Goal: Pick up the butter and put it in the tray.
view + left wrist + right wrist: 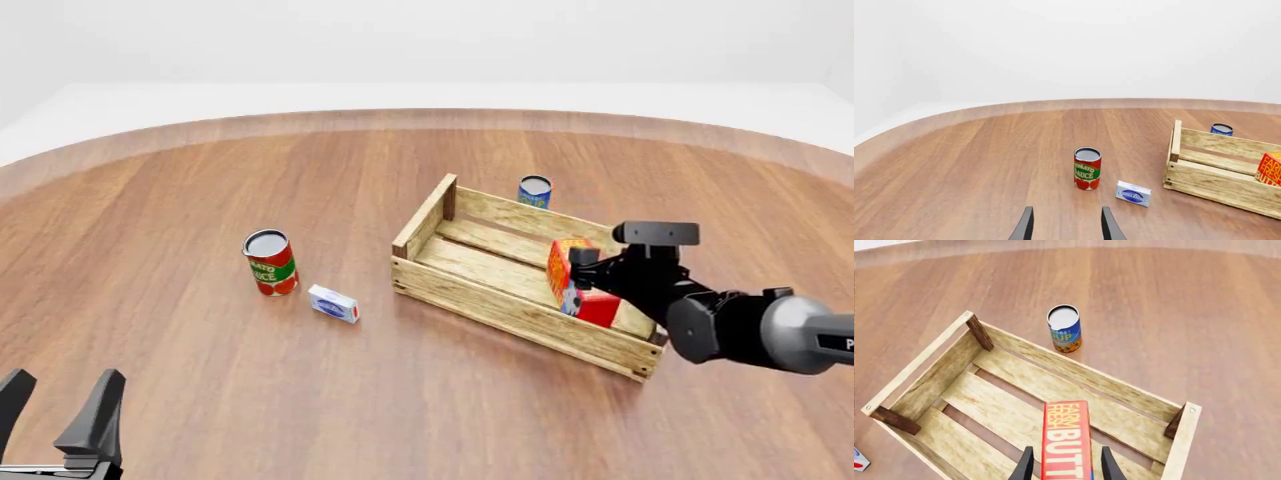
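The butter (587, 295), a red-orange carton with white lettering, lies on its long side inside the tray (507, 310), a light-wood slatted crate, near its right end. My right gripper (583, 270) is over the carton with a finger on each side and a small gap at both, so it is open. In the right wrist view the butter (1066, 435) sits between the fingers (1026, 466) above the tray's slats (1054, 367). My left gripper (56, 398) is open and empty at the near left, far from the tray. The left wrist view shows the tray (1214, 175) and a corner of the butter (1271, 169).
A red tomato sauce can (271, 263) and a small white-and-blue box (334, 303) stand left of the tray. A blue soup can (535, 191) stands just behind the tray's far wall. The round wooden table's edge (400, 118) curves across the back.
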